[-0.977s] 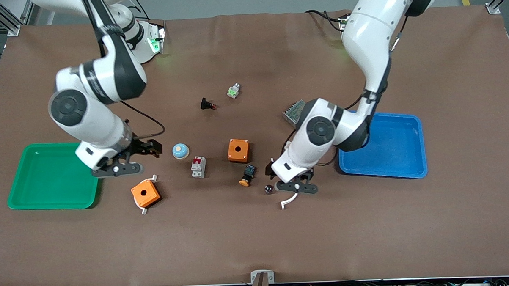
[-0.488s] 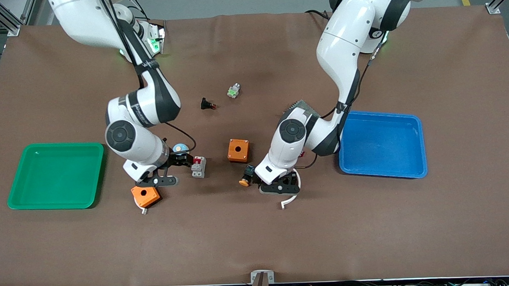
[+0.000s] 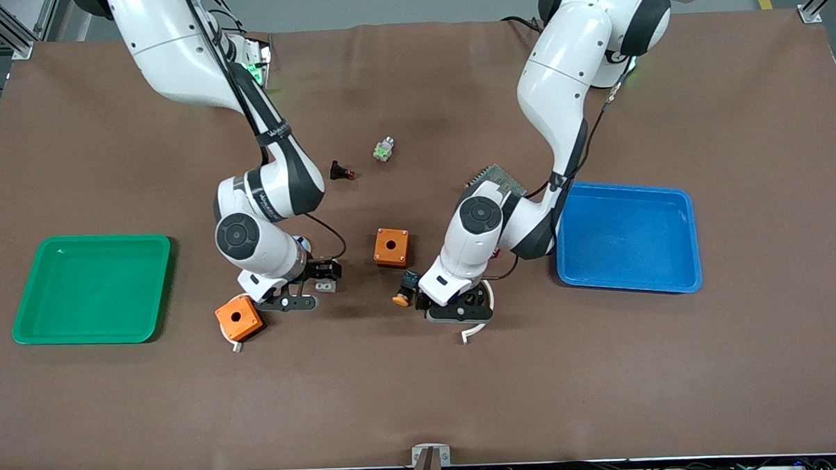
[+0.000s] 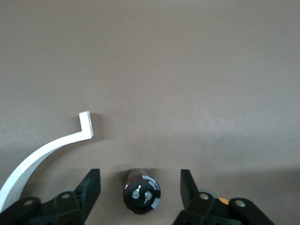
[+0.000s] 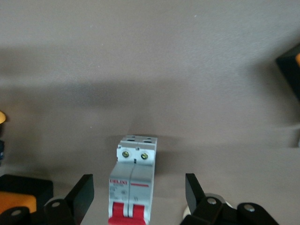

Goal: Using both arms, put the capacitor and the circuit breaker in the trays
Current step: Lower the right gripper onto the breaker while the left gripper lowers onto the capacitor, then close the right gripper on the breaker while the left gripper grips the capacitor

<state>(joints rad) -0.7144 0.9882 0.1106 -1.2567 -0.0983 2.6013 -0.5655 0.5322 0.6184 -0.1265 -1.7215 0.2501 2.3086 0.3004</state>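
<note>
The capacitor [image 4: 142,196], a tiny black cylinder with two silvery pins on top, stands on the brown mat between the open fingers of my left gripper [image 4: 139,190]. In the front view the left gripper [image 3: 445,307] is low over that spot and hides the capacitor. The circuit breaker [image 5: 133,187], white-grey with red switches, lies between the open fingers of my right gripper [image 5: 139,194], untouched. In the front view only its grey end [image 3: 326,287] shows under the right gripper [image 3: 321,280].
An orange box [image 3: 391,246] and a push-button with an orange cap [image 3: 406,288] lie between the grippers. Another orange box [image 3: 239,318] sits beside the right gripper. A white curved strip [image 3: 473,330] lies by the left gripper. Green tray [image 3: 92,288] and blue tray [image 3: 627,236] flank the table.
The right gripper moved from beside the green tray to over the circuit breaker. The left gripper shifted onto the capacitor's spot and came down around it.
</note>
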